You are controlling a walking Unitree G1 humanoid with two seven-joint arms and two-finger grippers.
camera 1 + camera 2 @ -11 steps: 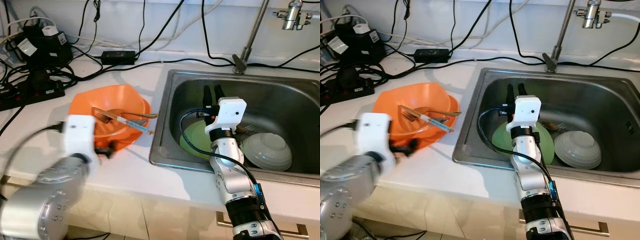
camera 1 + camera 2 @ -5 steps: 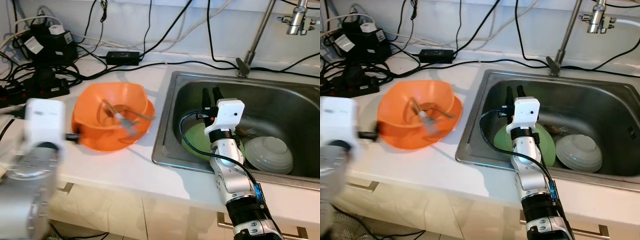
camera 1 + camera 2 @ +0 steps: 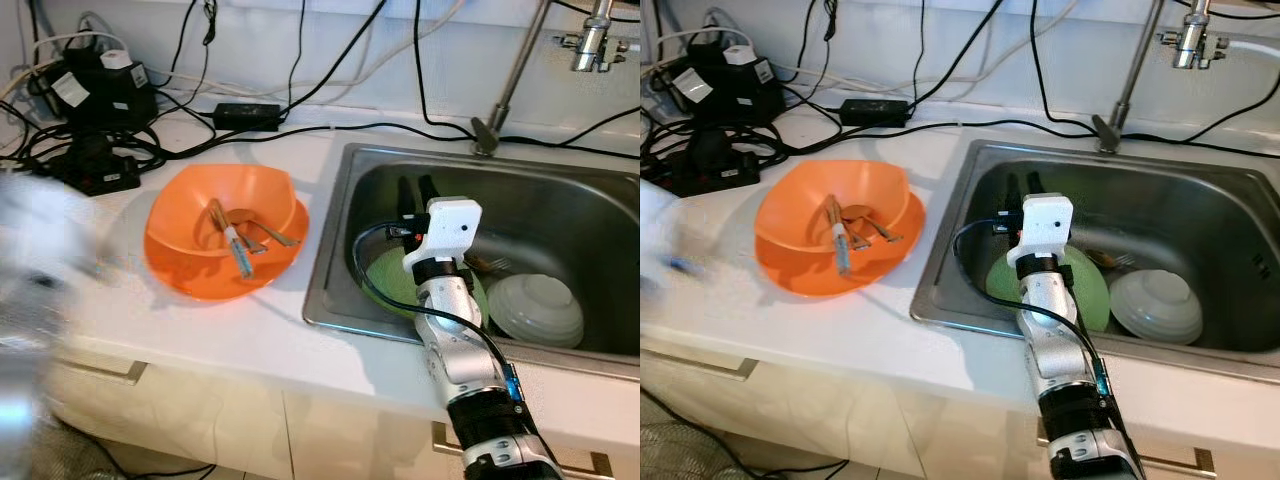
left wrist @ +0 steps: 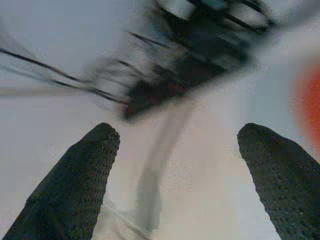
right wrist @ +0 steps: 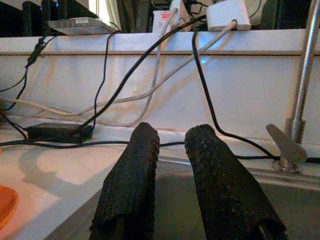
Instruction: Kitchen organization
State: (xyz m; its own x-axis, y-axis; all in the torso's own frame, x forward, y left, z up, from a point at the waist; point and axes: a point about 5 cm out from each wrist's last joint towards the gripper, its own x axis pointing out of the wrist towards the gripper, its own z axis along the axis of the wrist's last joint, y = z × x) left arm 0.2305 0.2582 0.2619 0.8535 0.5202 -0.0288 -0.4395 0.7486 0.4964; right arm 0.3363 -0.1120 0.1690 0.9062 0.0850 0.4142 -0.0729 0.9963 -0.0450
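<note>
**Orange bowl sits on counter as right arm reaches over sink**

Your orange bowl [image 3: 226,244] rests on the white counter [image 3: 250,330] just beside the steel sink [image 3: 345,300], with a fork and other utensils [image 3: 238,240] lying loose inside it. In the sink, a green plate [image 3: 395,283] lies flat next to an upturned grey-white bowl [image 3: 541,308], the two touching or nearly so, and a fork [image 3: 487,264] shows behind them.

Your right gripper [image 3: 415,192] hovers above the green plate, its two black fingers [image 5: 131,185] drawn close together with a narrow gap and nothing between them. Your left gripper [image 4: 185,180] is a blur at the counter's near left edge; its wrist camera shows the fingers [image 4: 75,180] spread wide apart, empty, above the white counter.

Behind the orange bowl, you have a tangle of black cables and power adapters [image 3: 90,110] along the wall. The tap [image 3: 515,70] stands at the sink's back rim.
</note>
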